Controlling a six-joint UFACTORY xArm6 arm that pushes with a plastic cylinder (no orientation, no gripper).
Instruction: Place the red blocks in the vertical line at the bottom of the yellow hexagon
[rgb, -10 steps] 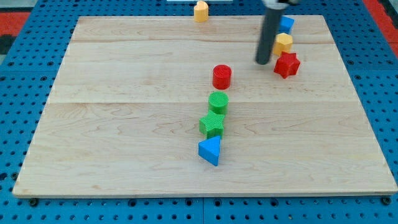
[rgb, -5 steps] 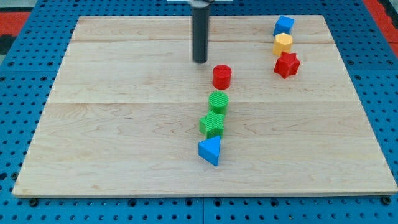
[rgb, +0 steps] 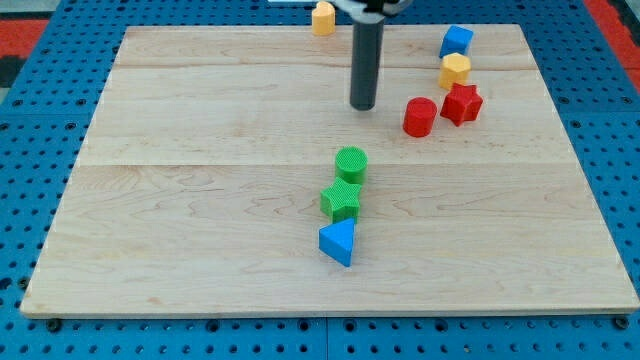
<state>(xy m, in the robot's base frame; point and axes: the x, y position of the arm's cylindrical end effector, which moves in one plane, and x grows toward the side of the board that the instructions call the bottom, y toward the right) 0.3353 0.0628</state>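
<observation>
Red cylinder near red star, at its 8 o'clock; star sits just under yellow hexagon. My tip at cylinder's 9 o'clock, apart. No fingers, bare rod. Looks light, rigid, slides easily; push through centre or it veers.
</observation>
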